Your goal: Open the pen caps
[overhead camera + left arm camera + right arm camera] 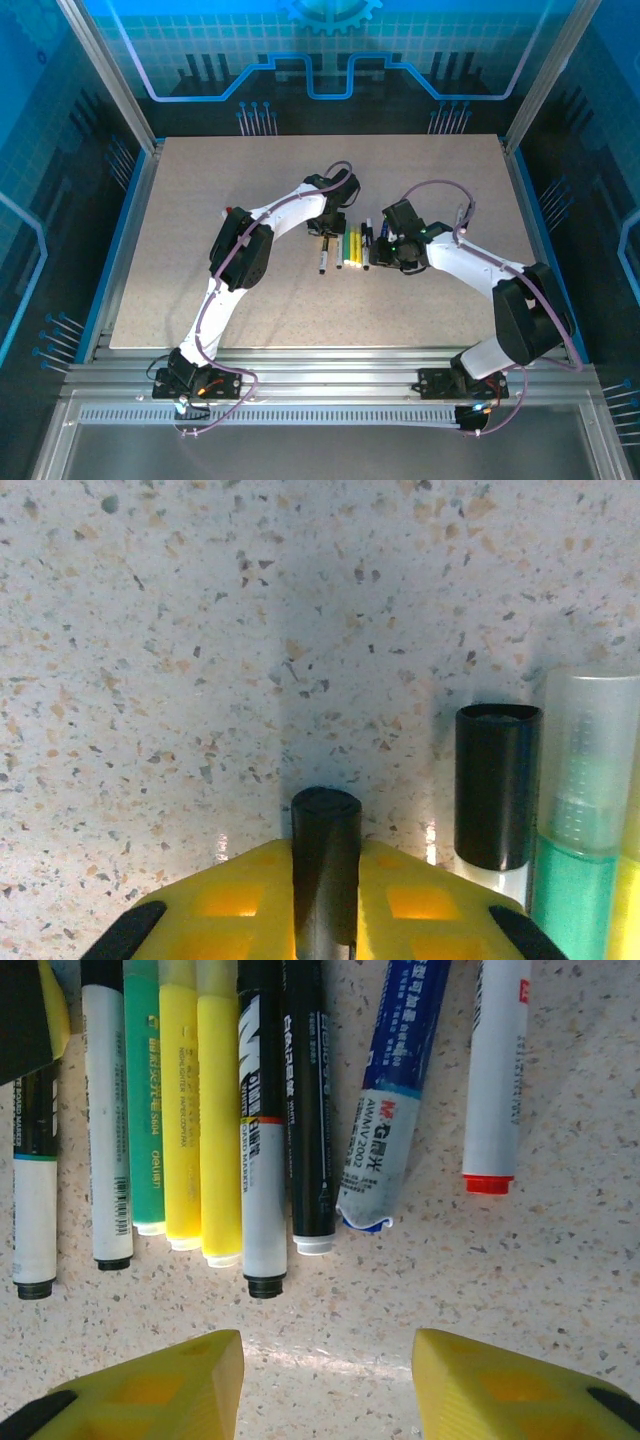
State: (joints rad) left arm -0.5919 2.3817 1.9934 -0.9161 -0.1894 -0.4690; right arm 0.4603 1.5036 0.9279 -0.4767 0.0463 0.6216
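Several pens (346, 248) lie side by side in a row at the table's middle. My left gripper (326, 222) is at the far end of the leftmost pen. In the left wrist view its yellow fingers (225, 905) are shut on a black pen cap (325, 865) that sticks out between them. Beside it lie a second black cap (497, 785) and a clear cap (590, 760) on a green highlighter. My right gripper (328, 1385) stands open just short of the pens' near ends, facing a white marker with a black end (263, 1190) and a black marker (309, 1120).
Further pens in the row are two yellow highlighters (200, 1110), a green one (143, 1100), a blue marker (392, 1090) and a white marker with a red end (496, 1070). The speckled table (200, 200) has free room left and right of the row.
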